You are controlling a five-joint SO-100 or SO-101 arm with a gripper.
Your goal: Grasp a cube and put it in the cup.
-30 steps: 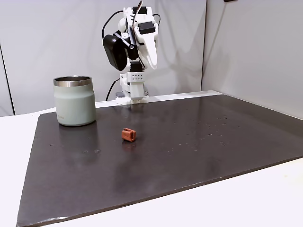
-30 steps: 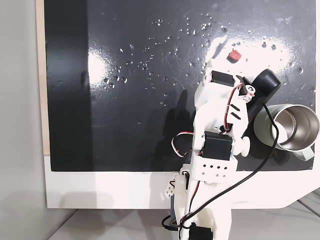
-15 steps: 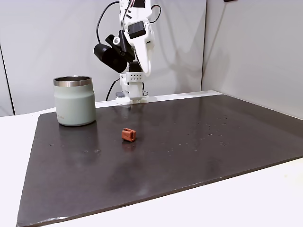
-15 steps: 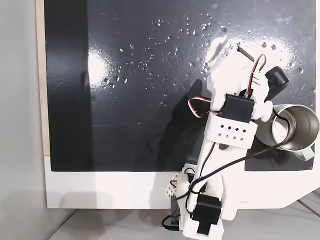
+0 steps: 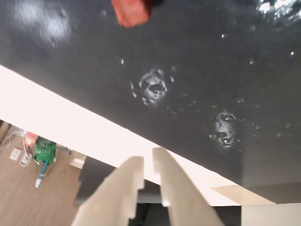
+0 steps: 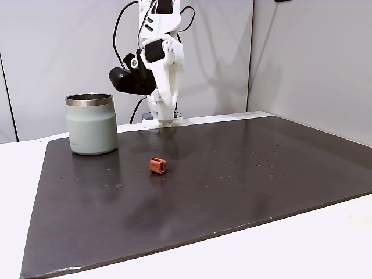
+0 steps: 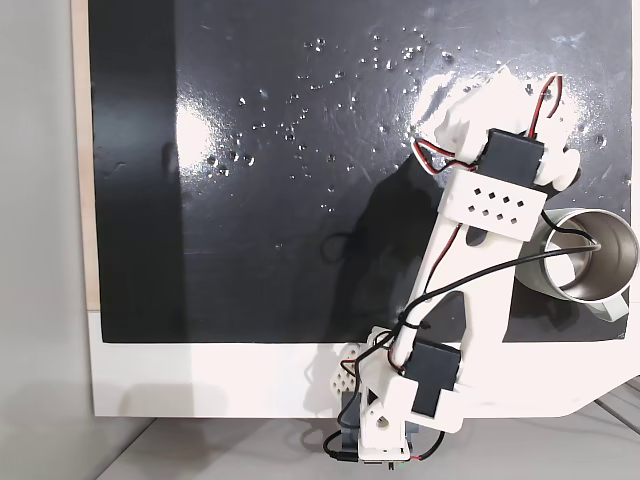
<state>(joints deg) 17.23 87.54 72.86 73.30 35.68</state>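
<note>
White claw: the gripper [image 5: 148, 162] shows in the wrist view as two pale fingers nearly together, a thin slit between the tips, nothing held. It is effectively closed and must spread before any grasp.

Claw to cube: the cube [image 5: 132, 11] sits at the top edge of the wrist view, up and slightly left of the fingertips, well apart from them, with bare dark mat [image 5: 211, 70] between. The reach, I judge, has to run forward along the line the fingers already point.

Cube's place: it rests on the mat in a fixed view [image 6: 157, 165], right of the cup and nearer the camera, clearly apart from it.

Cube's long axis: roughly across that fixed view, left to right; the block is too small to read the notch.

Cup: the cup [image 6: 91, 124] stands upright at the mat's back left in that view, empty as far as the other fixed view [image 7: 592, 262] shows, with the arm's forearm crossing just beside its rim.

Change from a second ago: the arm has unfolded and swung slightly down and outward over the mat; cube and cup have not moved.

Task stage: approach only, cube untouched.
</note>
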